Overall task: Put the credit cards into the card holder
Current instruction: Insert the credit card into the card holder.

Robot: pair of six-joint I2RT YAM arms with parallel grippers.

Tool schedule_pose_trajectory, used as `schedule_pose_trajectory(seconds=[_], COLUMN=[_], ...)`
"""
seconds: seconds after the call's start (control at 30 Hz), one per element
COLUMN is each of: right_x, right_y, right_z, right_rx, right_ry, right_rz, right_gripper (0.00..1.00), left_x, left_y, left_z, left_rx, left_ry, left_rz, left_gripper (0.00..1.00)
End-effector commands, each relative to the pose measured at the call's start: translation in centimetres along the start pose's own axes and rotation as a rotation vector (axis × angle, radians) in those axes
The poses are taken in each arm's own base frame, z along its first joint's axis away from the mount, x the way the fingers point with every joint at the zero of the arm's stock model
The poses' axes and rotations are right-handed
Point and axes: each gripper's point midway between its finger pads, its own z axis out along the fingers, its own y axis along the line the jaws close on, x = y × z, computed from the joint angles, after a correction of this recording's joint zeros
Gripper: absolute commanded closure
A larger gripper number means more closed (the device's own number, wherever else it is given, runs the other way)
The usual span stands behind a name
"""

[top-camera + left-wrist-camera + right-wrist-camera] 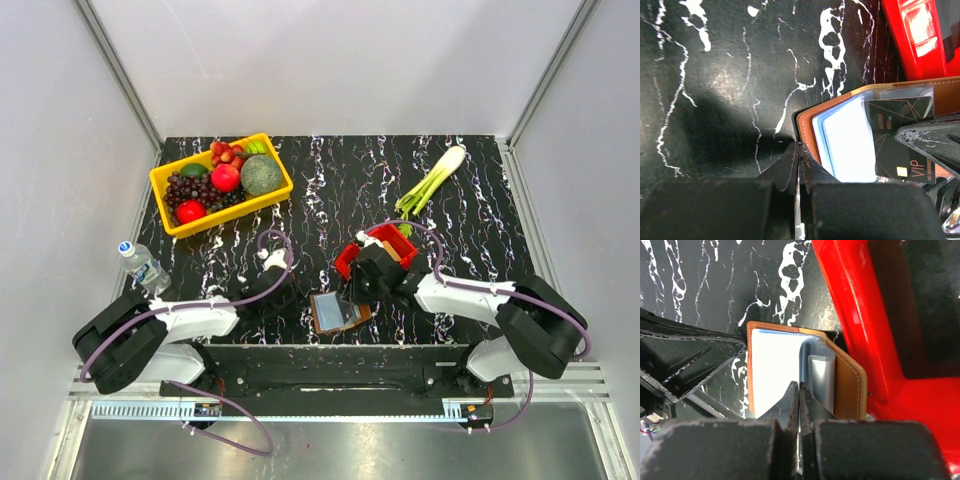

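Small print on the black card (882,125) is blurred, and the picture's edge cuts off the red bin (915,40).

Yellow fruit basket (161,203) upper left; leek (431,182) upper right; water bottle (142,265) at the left edge. Red bin (388,236) near centre.

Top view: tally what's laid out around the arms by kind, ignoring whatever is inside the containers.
Containers: 2, the yellow basket and the red bin
Water bottle: 1
Leek: 1
Card holder: 1
Total: 5
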Motion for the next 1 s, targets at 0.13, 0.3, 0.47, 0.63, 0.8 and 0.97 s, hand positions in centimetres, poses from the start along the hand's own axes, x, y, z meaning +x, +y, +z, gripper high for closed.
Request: schedule_pose_trajectory(seconds=[0.13,0.3,0.47,0.63,0.8,0.97], right_x=[-1.3,-2.0,-2.1,-1.8,-0.7,-0.1], right_y=[2.7,2.9,1.9,1.1,0.4,-0.4], right_z=[2.3,3.5,3.5,4.1,4.9,5.1], right_rx=[-0.11,-0.106,-0.041,-0.022,-0.016,0.009], right_ry=[-0.037,-0.058,-0.072,-0.083,-0.059,-0.059], right_rz=[0.096,0.125,0.192,0.209,0.225,0.259], right_gripper=[1.0,1.0,1.0,1.0,1.0,1.0], left_x=[-3.7,-5.9,-5.7,-5.2,-4.5,-3.3], left_y=[0.4,1.9,2.0,0.8,-0.4,-0.8], left_z=[-0.6,-0.9,-1.1,-2.0,-3.4,-3.1], left_rx=[0.013,-0.009,0.005,0.11,0.181,0.186], left_ry=[-0.102,-0.144,-0.126,-0.136,-0.141,-0.124], left_rz=[-0.032,-0.041,-0.053,-0.074,-0.077,-0.082], left_gripper=[1.0,1.0,1.0,0.6,0.37,0.4])
